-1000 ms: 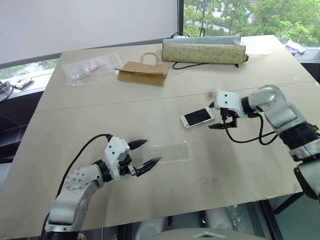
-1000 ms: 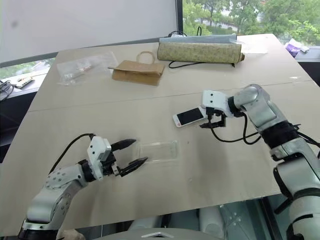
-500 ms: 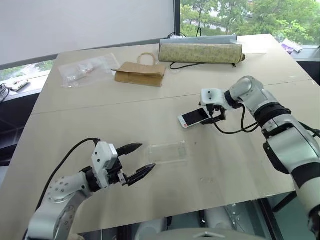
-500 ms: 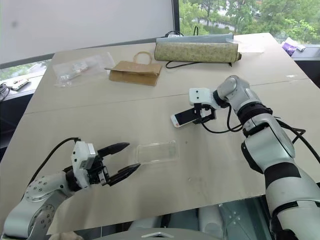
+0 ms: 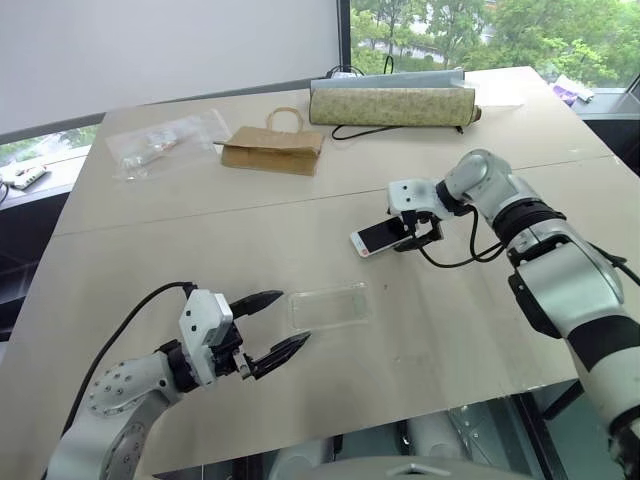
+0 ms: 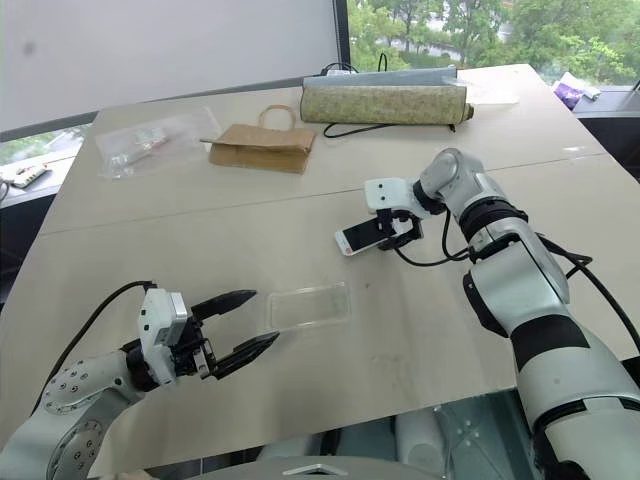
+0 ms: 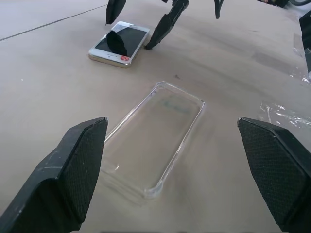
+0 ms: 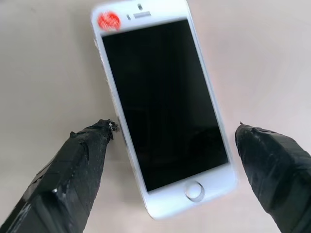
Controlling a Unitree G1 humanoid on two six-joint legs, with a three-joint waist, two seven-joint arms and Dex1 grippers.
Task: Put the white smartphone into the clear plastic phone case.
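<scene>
Right gripper (image 5: 412, 233) spread wide, straddling white smartphone (image 5: 379, 237) lying screen-up on counter (image 5: 200, 250) — not pinched yet. Clear plastic phone case (image 5: 328, 306) flat, nearer robot, well apart from phone. Left gripper (image 5: 268, 328) spread, just beside case. Best: centre fingers on phone's long edges, squeeze evenly — avoid skidding it.

The white smartphone (image 8: 163, 111) is lying flat on the table with its black screen facing up. It is showing a round home button at one end and a small red sticker at the other. The clear plastic phone case (image 7: 154, 139) is lying flat nearby, open side up, empty and see-through, not touching the phone
</scene>
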